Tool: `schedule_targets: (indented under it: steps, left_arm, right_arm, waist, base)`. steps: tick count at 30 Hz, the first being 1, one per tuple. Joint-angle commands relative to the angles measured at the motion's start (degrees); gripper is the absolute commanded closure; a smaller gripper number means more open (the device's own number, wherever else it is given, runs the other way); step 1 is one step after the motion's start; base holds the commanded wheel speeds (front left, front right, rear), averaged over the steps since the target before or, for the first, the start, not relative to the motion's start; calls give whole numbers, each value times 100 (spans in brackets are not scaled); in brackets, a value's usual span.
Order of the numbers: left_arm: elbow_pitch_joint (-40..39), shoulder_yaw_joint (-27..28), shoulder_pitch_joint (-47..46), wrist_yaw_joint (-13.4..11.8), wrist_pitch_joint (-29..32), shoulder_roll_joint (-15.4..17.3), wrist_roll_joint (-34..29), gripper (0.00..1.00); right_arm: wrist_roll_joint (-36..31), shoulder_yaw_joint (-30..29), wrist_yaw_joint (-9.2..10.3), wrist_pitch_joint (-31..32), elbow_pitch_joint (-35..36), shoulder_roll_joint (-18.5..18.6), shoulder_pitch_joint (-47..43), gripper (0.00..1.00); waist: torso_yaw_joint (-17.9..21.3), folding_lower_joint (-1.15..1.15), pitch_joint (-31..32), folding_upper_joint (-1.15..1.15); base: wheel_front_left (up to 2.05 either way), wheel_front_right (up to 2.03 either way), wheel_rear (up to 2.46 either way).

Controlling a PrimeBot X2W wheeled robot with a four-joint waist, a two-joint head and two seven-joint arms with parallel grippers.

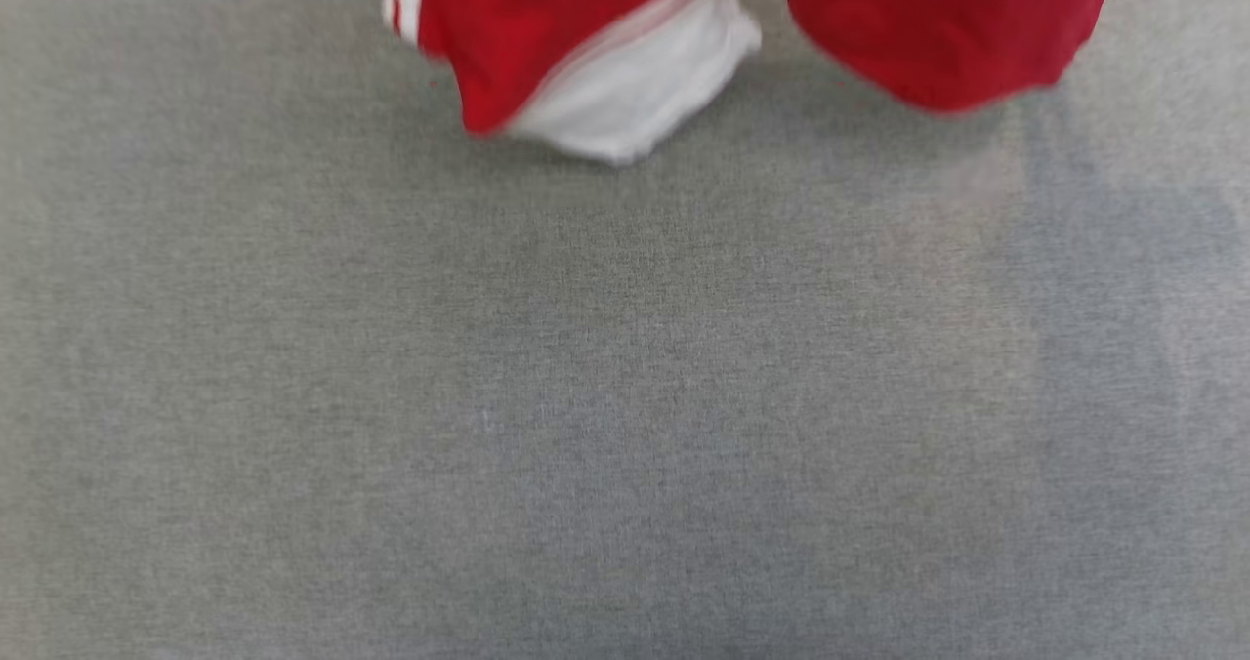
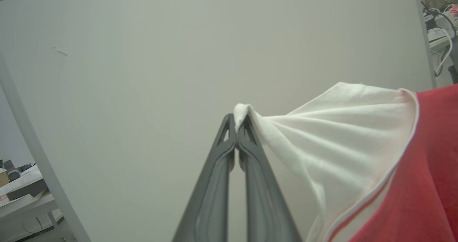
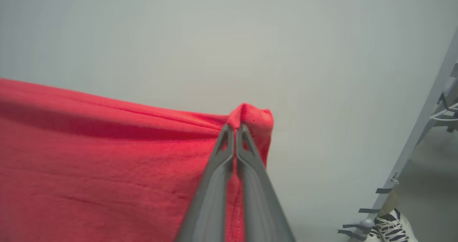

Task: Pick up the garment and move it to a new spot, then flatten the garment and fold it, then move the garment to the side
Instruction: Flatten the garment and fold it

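Note:
The garment (image 1: pixel 918 25) is a red shirt with a white sleeve, hanging down from above the top edge of the head view, its lower folds just over the grey table. In the left wrist view my left gripper (image 2: pixel 237 122) is shut on the tip of the garment's white sleeve (image 2: pixel 343 127), which fans out to the right into red cloth. Red fabric of the garment (image 3: pixel 107 156) is pinched at a corner by my right gripper (image 3: pixel 235 127), and the cloth stretches away to the left.
The grey cloth-covered table (image 1: pixel 625 396) spreads below the hanging shirt. A pale wall panel (image 2: pixel 179 56) stands behind both grippers. A side desk (image 2: pixel 21 192) with clutter is at the left; a person's sneaker (image 3: pixel 393 224) and a metal frame leg (image 3: pixel 415 145) are at the right.

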State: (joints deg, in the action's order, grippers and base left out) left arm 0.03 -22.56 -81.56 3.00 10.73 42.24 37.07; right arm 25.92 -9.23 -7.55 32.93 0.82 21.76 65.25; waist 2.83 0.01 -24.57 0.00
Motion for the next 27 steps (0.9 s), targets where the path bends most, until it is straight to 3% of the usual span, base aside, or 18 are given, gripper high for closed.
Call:
schedule_targets:
  steps: [1,8,16,19,27]
  left_arm:
    - [297,-1,-417,57,-24,-50,-128,100]
    - [1780,-257,-2162,280,-495,-428,-693,100]
    - [3666,-512,-3513,366,-1386,-906,-1123,100]
    - [4393,-769,-3444,416,-1914,-1049,-1169,100]
    - [4715,-930,-2049,445,-2521,-1534,-590,100]
  right_arm:
    - [-149,-5,6,-157,-238,-3,322,100]
    - [-752,70,6,-958,-1468,-147,1757,100]
    - [-1394,-150,6,-1934,-2862,-643,2930,100]
    - [-1483,-345,6,-2483,-3410,-1036,3007,100]
    - [-1563,-124,6,-3059,-4046,-1267,2218,100]
  waist:
    - [69,-1,-838,0]
    - [116,-1,-1412,0]
    - [104,-1,-1705,0]
    - [56,-1,-1764,0]
    - [-183,-1,-1573,0]
  base:
    - [0,0,0]
    - [0,0,0]
    - [0,0,0]
    - [0,0,0]
    - [0,0,0]
